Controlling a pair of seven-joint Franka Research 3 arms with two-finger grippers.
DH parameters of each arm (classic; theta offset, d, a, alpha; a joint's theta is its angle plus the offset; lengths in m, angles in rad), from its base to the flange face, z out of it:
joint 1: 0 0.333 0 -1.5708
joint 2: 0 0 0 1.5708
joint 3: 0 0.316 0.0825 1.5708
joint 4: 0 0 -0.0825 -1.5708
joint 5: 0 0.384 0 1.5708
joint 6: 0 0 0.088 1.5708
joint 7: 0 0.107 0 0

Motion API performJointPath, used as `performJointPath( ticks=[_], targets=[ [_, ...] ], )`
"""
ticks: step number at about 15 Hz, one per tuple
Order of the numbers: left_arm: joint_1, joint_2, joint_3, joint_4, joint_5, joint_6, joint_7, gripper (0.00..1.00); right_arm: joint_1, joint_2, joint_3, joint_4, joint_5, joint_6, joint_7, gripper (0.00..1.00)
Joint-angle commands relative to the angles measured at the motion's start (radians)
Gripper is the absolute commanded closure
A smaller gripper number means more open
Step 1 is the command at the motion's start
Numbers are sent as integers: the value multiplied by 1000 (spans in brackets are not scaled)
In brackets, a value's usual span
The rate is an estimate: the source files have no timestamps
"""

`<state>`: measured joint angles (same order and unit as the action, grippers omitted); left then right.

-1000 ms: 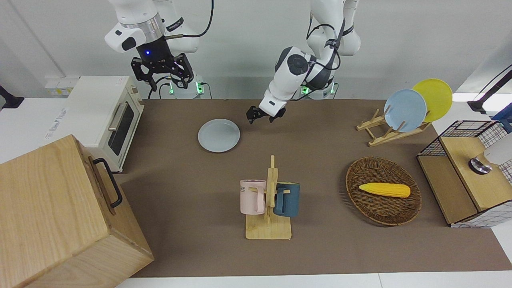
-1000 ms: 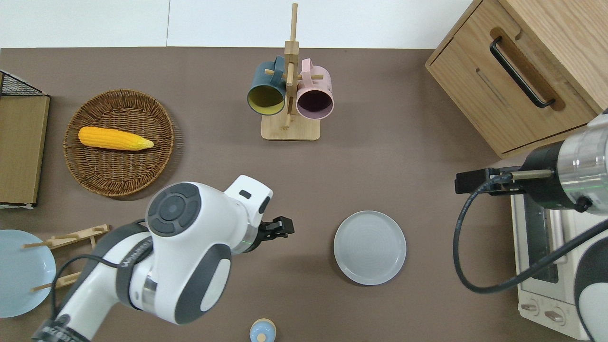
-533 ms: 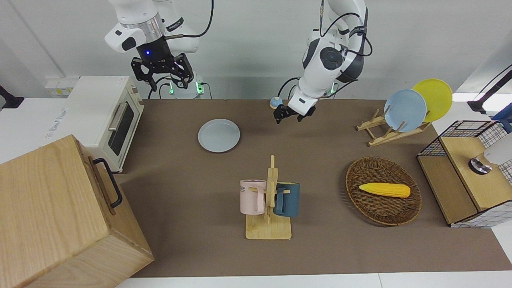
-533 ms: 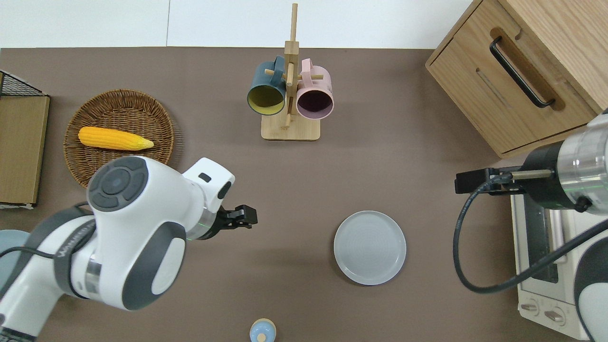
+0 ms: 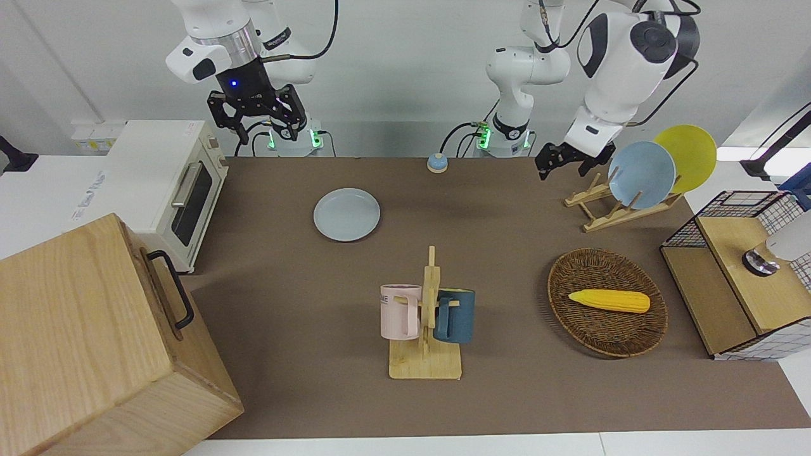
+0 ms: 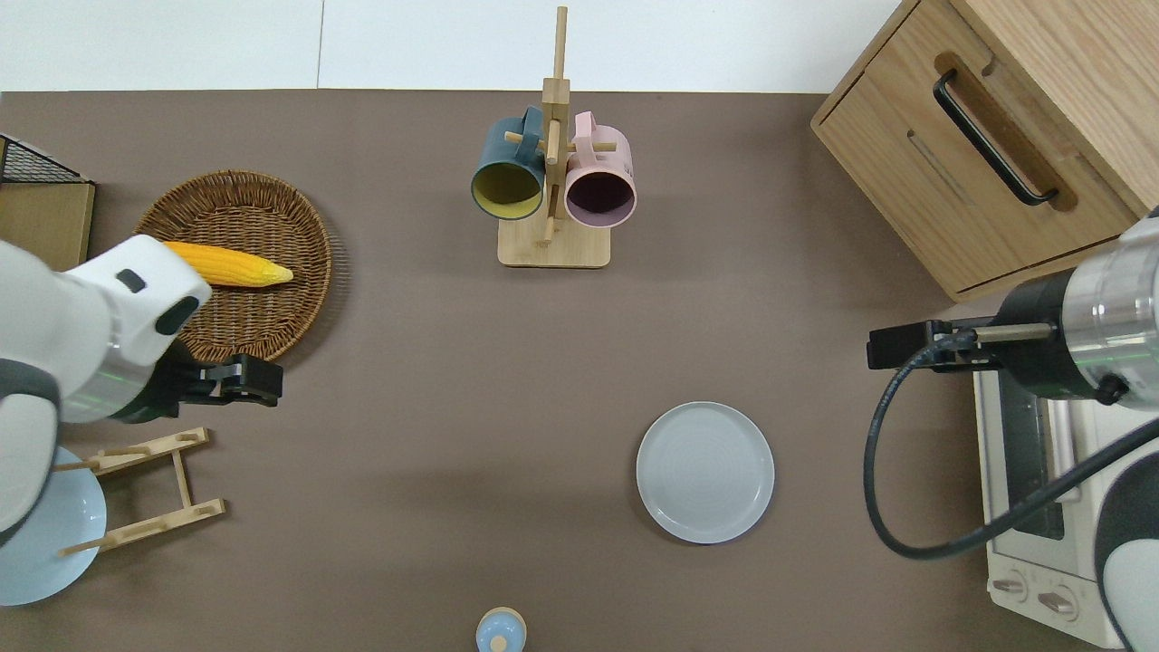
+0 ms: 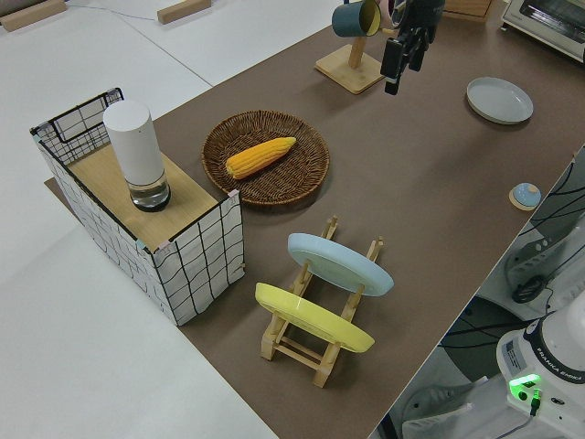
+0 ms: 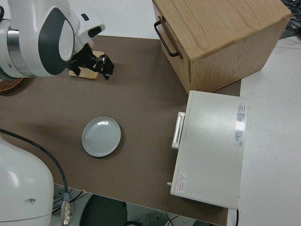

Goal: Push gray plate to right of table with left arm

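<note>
The gray plate (image 5: 346,214) lies flat on the brown table (image 5: 507,392), toward the right arm's end and close to the robots. It also shows in the overhead view (image 6: 704,472), the left side view (image 7: 499,99) and the right side view (image 8: 101,136). My left gripper (image 6: 261,380) is up in the air over the mat between the wicker basket (image 6: 272,312) and the wooden plate rack (image 6: 145,489), well apart from the plate and holding nothing. It also shows in the front view (image 5: 561,162). My right arm is parked, its gripper (image 5: 256,123) open and empty.
A toaster oven (image 5: 161,180) and a wooden cabinet (image 5: 95,342) stand at the right arm's end. A mug rack (image 5: 426,316) holds a pink and a blue mug. Corn (image 5: 609,300) lies in the basket. A wire crate (image 5: 747,272) and a small blue knob (image 5: 436,163) are also there.
My left arm has swung away from the gray plate toward its own end of the table and risen. The plate has not moved. The right arm is still.
</note>
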<state>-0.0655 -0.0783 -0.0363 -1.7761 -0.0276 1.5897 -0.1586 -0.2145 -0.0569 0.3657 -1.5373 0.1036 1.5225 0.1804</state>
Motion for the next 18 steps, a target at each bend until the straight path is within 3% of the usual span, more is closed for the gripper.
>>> performJointPath(
  ticks=[1, 6, 18],
  targets=[
    [26, 6, 4, 90, 23, -68, 42, 7, -6, 6, 4, 14, 16, -7, 2, 5],
    [47, 11, -37, 164, 21, -68, 39, 5, -6, 6, 4, 14, 16, -7, 2, 5],
    [41, 12, -31, 167, 9, -65, 30, 5, -6, 6, 4, 14, 16, -5, 2, 5]
  ],
)
